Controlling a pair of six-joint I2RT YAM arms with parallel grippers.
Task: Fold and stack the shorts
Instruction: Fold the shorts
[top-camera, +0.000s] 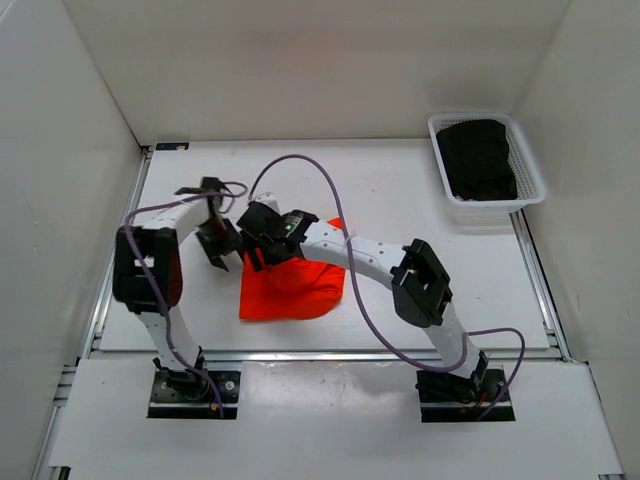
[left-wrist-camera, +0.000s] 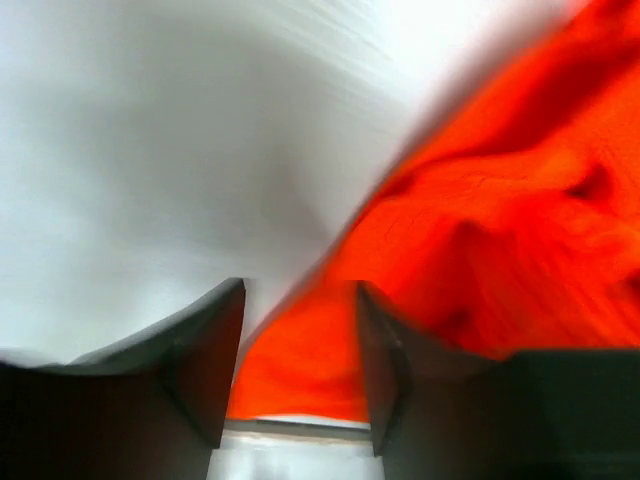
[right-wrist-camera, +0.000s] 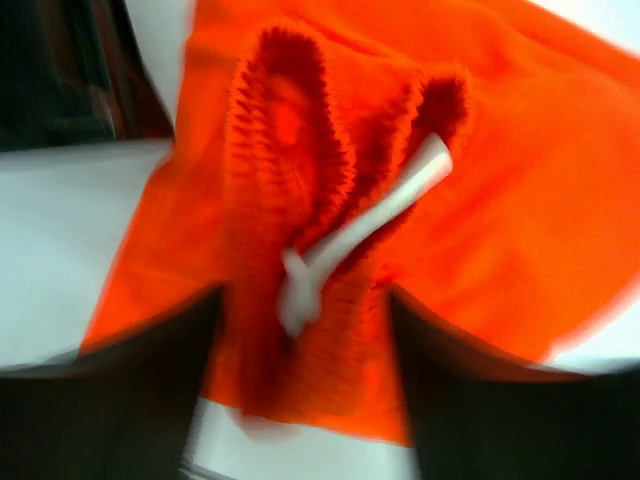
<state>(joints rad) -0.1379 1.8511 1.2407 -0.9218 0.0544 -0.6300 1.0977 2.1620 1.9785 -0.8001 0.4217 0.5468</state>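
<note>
Though smeared by motion in both wrist views, shows the jaws plainly enough. Finds the shorts (top-camera: 293, 285) as a crumpled neon-orange heap on the table (top-camera: 400, 190), well apart from the white basket (top-camera: 535, 185), nearer the arm bases than it and off to its left. Has dark clothing (top-camera: 480, 160) lying inside that basket.

In the right wrist view, catches the right gripper (right-wrist-camera: 305, 310) with jaws spread wide, straddling the gathered elastic waistband (right-wrist-camera: 290, 200), which stands up in ruffled folds directly between them. Shows the white drawstring (right-wrist-camera: 375, 215) lying slantwise across those folds. Cannot tell whether either finger actually presses the cloth.

In the left wrist view, catches the left gripper (left-wrist-camera: 300, 300) with jaws parted, though less widely, over the border of the heap. Shows orange fabric through the gap and beyond one finger, bare table beyond the other. Cannot tell whether touching the cloth.

From above, puts both grippers at the side of the heap farthest from the basket, the left one farther still from it.
</note>
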